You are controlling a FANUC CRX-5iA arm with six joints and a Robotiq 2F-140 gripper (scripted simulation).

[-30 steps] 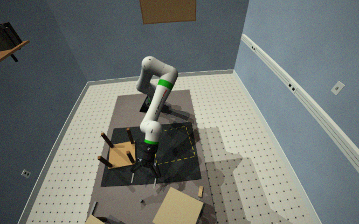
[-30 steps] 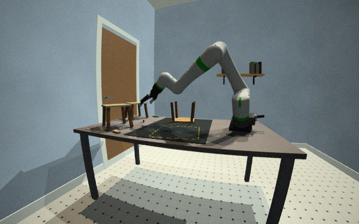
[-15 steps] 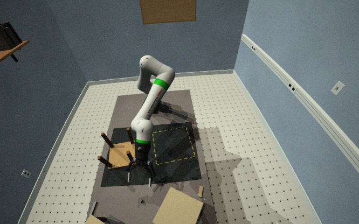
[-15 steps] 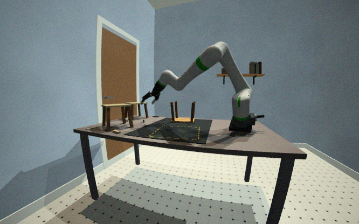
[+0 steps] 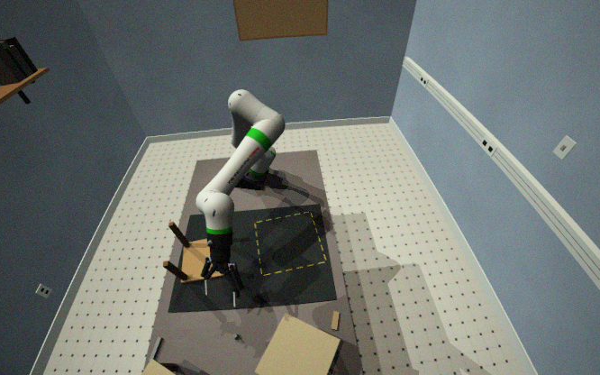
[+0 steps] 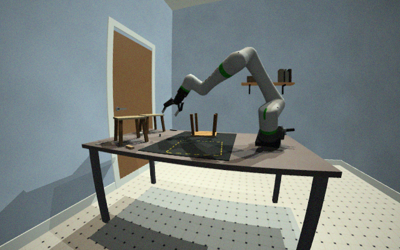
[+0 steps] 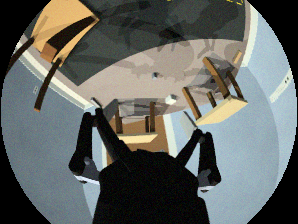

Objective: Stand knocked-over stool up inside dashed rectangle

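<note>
- The light-orange wooden stool with dark brown legs (image 5: 195, 262) (image 6: 204, 133) (image 7: 50, 30) lies upside down, its seat flat on the black mat (image 5: 184, 302) (image 6: 152, 149) (image 7: 125, 45) and its four legs pointing up.
- Its leg direction runs roughly upright; the seat looks nearly square and part of it is hidden in the top view, so I cannot tell which side is longer.
- The stool sits wholly outside the yellow dashed rectangle (image 5: 259, 246) (image 6: 221, 148) (image 7: 215, 1), with a strip of mat between them.
- In the top view, the seat is by the mat's left edge, near the long side of the brownish-grey table (image 5: 200, 335) (image 6: 288, 158) (image 7: 115, 80).
- The black two-finger gripper (image 5: 220, 292) (image 6: 169, 112) (image 7: 150, 110) is spread wide with nothing between its fingers, tilted downward above the table and apart from the stool.
- The white arm with green bands (image 5: 240, 162) (image 6: 211, 82) arches high over the table.
- A pale-topped stool (image 5: 300, 346) (image 6: 130, 117) (image 7: 222, 111) and a second pale-topped stool (image 5: 158, 368) (image 6: 153, 115) (image 7: 132, 138) stand upright beyond the mat, at the end away from the arm's base.
- A small tan block (image 5: 335, 320) (image 6: 130, 146) (image 7: 237, 56) lies near the first of them.
- A tiny grey piece (image 5: 236, 335) (image 6: 160, 134) (image 7: 155, 76) also lies off the mat.
- Open room for moving shows between the upturned legs and above them.
</note>
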